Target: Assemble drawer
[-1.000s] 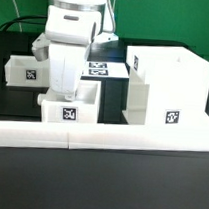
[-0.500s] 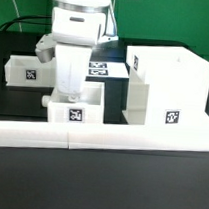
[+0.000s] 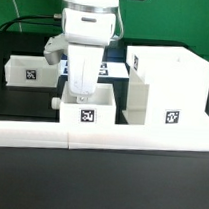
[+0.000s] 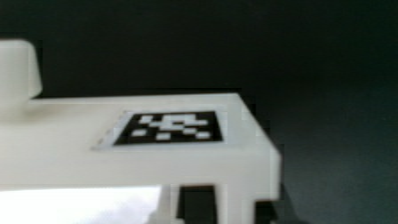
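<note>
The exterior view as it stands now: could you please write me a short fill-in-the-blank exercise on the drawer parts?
1. The casing stands on the exterior view's ___.
2. The number of small trays in view is ___.
3. The fingers grip the held tray, which sits between the casing and the free tray; that free tray lies on the exterior view's ___.
Missing words: right; two; left.
</note>
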`<act>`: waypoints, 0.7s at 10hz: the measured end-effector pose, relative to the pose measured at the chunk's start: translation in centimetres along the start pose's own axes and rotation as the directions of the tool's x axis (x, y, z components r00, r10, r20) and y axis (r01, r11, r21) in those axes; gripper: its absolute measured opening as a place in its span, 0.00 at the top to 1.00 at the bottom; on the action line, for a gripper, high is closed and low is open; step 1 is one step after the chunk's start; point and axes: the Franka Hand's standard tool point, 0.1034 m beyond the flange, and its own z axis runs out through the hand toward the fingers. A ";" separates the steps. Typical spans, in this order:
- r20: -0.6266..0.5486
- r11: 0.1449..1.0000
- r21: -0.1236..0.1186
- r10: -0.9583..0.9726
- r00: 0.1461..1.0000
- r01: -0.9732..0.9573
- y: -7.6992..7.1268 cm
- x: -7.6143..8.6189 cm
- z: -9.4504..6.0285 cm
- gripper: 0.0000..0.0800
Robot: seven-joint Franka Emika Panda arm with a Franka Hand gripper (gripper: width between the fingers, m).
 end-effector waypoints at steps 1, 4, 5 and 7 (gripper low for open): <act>-0.002 1.000 -0.020 0.000 1.000 0.000 0.1 0.1 0.1 0.95; 0.008 0.999 -0.018 -0.047 0.999 0.048 0.2 1.4 0.1 0.95; 0.022 0.995 -0.022 -0.095 0.995 0.095 0.6 2.0 0.2 0.95; 0.023 0.995 -0.021 -0.092 0.995 0.093 0.6 1.8 0.3 0.95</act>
